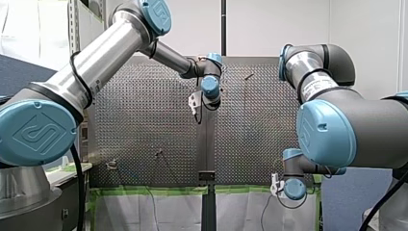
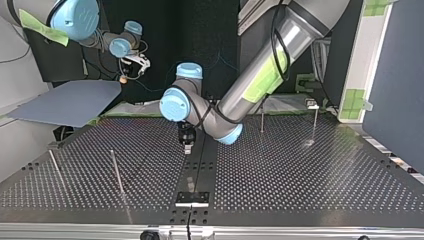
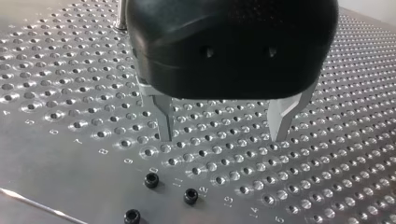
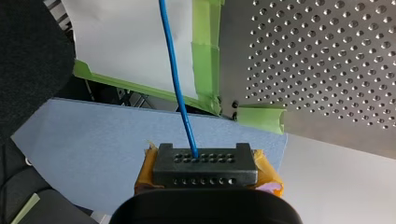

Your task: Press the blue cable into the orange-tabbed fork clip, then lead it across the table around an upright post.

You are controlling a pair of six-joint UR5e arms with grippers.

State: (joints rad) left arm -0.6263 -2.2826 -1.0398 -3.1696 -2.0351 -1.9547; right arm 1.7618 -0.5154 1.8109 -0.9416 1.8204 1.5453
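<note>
**Cable held off the table's edge, left claw open over the middle**

My right gripper [image 4: 205, 161] hangs beyond the table [image 2: 300, 175], out past one of its edges. In the right wrist view its claw is closed tight on the blue cable [image 4: 175, 79]. The cable's end sits pinched between the yellow-orange pads [image 4: 266, 175]. From there the cable runs straight away from the fingers. It crosses above a blue-grey board [image 4: 93, 140] and then a white sheet [image 4: 121, 42], alongside the green tape [image 4: 205, 51] that lines the table's edge. None of the visible cable lies on the perforated surface.

My left gripper [image 3: 224, 135] hovers low over the middle of the table, pointing down. Its two metal fingers [image 3: 164, 116] stand wide apart with only bare perforated plate between them, so it has hold of nothing. Three black screws [image 3: 151, 180] sit in the plate just ahead of the fingers.

In the top view a small black block [image 2: 192, 198] is mounted at the middle of the table's edge nearest that camera. I cannot tell whether it is the fork clip, or whether anything is seated in it. Thin upright posts [image 2: 118, 172] stand on the plate. Two are towards the top view's left edge and two near its far right corner, all well apart from both grippers.
</note>
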